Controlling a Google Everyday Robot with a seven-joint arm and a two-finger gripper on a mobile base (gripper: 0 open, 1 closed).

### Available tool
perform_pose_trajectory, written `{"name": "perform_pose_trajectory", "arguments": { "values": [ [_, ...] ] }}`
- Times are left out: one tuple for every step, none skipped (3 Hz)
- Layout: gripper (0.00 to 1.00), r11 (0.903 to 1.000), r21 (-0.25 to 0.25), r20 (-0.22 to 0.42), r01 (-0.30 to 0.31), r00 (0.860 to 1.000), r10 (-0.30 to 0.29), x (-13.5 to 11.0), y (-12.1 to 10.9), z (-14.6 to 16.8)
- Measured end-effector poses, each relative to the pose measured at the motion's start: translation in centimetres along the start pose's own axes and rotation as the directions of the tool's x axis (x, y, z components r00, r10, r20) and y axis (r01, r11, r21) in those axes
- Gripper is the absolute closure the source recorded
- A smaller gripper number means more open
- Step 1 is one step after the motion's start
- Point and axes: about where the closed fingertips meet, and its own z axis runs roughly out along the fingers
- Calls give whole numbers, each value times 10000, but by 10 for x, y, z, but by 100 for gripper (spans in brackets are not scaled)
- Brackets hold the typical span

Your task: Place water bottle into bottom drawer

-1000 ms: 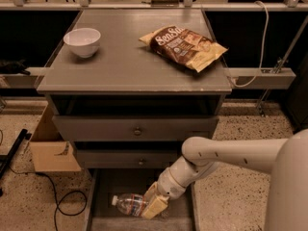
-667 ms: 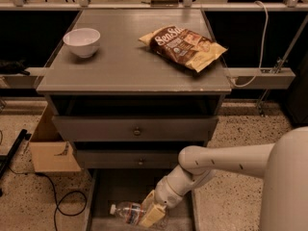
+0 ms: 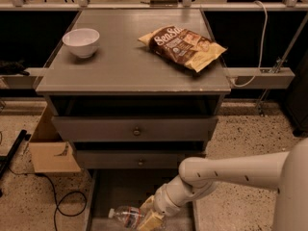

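The water bottle (image 3: pixel 126 216) is clear with a white cap and a labelled middle. It lies sideways, cap to the left, low inside the open bottom drawer (image 3: pixel 113 189), a deep grey tray pulled out at the foot of the cabinet. My gripper (image 3: pixel 149 215) reaches down from the right on a white arm. Its tan fingers (image 3: pixel 151 221) are closed around the bottle's right end. The bottle's far end is hidden behind the fingers.
Two shallower drawers with round knobs (image 3: pixel 136 131) sit above. On the cabinet top (image 3: pixel 120 66) are a white bowl (image 3: pixel 81 42) and a chip bag (image 3: pixel 183 46). A cardboard box (image 3: pixel 50 150) and a black cable (image 3: pixel 62 201) lie on the floor at left.
My arm has moved down and to the left, carrying the bottle lower into the bottom drawer.
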Motion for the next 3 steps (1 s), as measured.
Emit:
{"name": "perform_pose_trajectory", "arguments": {
  "values": [
    [100, 9981, 607, -43, 43, 10000, -40, 3, -2, 0],
    [100, 9976, 690, -91, 20, 10000, -14, 4, -3, 2],
    [100, 9976, 690, -181, -39, 9998, 51, 4, -5, 6]
  ]
}}
